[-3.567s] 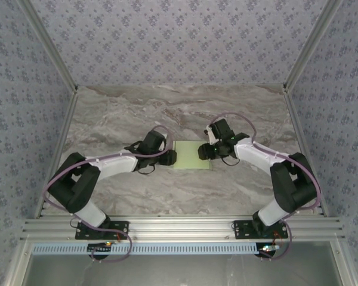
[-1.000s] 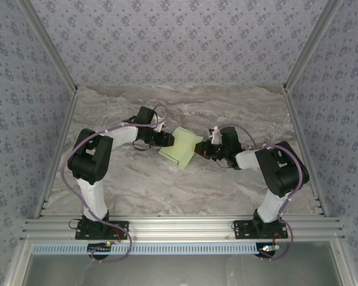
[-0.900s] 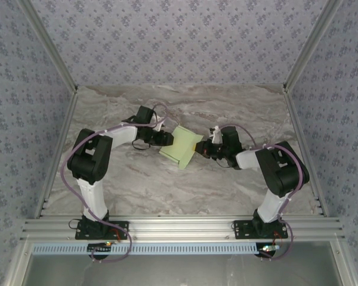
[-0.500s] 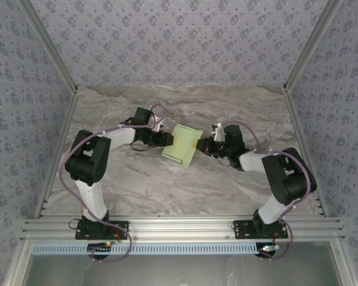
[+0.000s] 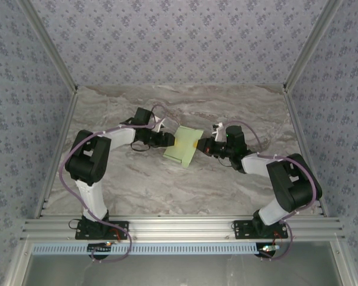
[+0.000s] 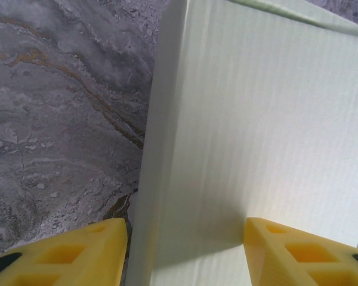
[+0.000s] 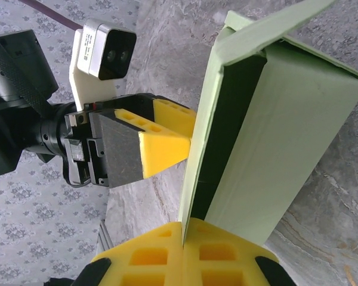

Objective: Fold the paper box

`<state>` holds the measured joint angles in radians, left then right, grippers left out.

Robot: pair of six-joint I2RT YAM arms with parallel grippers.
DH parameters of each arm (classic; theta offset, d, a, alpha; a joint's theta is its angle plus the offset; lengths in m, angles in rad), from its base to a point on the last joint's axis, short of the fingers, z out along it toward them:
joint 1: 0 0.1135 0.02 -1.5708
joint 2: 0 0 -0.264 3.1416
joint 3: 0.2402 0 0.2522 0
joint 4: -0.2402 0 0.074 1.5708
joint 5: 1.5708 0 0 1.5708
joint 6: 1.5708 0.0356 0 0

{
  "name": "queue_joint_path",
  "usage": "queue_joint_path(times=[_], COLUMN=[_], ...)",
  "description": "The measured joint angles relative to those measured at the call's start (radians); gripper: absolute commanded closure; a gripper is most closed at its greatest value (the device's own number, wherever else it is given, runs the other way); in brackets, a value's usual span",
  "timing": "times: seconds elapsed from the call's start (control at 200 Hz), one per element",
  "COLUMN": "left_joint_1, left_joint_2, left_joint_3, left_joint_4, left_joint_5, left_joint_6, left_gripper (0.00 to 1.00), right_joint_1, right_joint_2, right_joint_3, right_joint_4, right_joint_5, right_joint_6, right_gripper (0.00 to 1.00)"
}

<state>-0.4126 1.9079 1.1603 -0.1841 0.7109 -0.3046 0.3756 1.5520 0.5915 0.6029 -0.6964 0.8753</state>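
A grey-veined marble tabletop [image 5: 137,179] lies under both arms, closed in by blue-grey flower-patterned walls [image 5: 179,42], with a ribbed aluminium rail [image 5: 179,226] along the near edge. Only the two arms stand near the work, closing on it from either side.

The pale lime-green thin card paper box [image 5: 184,146] sits at mid-table, directly between the grippers. The left gripper [image 5: 168,140] meets its left side. Its yellow fingers [image 6: 65,253] stand apart, one over the marble just beside the box's folded edge, the other over the broad ribbed panel, so the corner lies between them. Nothing is clamped.

The right gripper [image 7: 184,241] is on the box's right side, its yellow pads pinched together on the thin edge of a flap – a firm grip on the card.

The box is part-folded: the right wrist view shows that flap standing away from the body, with a dark hollow between them. From above, the box's long axis runs slantwise, from far-right to near-left.
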Motion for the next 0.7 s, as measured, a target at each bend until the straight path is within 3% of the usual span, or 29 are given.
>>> queue_joint_path(times=[0.355,0.699], left_joint_1=[-0.004,-0.003], left_joint_2=[0.013,0.020], left_joint_3=[0.004,0.001], left_joint_4=[-0.007,-0.004], left_joint_5=[0.012,0.026], left_joint_6=[0.006,-0.016], left_gripper=[0.64,0.70], right_joint_1=[-0.002,-0.005], right_joint_2=[0.002,-0.008], right_joint_3=[-0.004,-0.005], right_joint_4=[-0.048,-0.077], right_joint_5=[0.018,0.019], right_joint_6=[-0.003,-0.003], right_gripper=[0.99,0.99])
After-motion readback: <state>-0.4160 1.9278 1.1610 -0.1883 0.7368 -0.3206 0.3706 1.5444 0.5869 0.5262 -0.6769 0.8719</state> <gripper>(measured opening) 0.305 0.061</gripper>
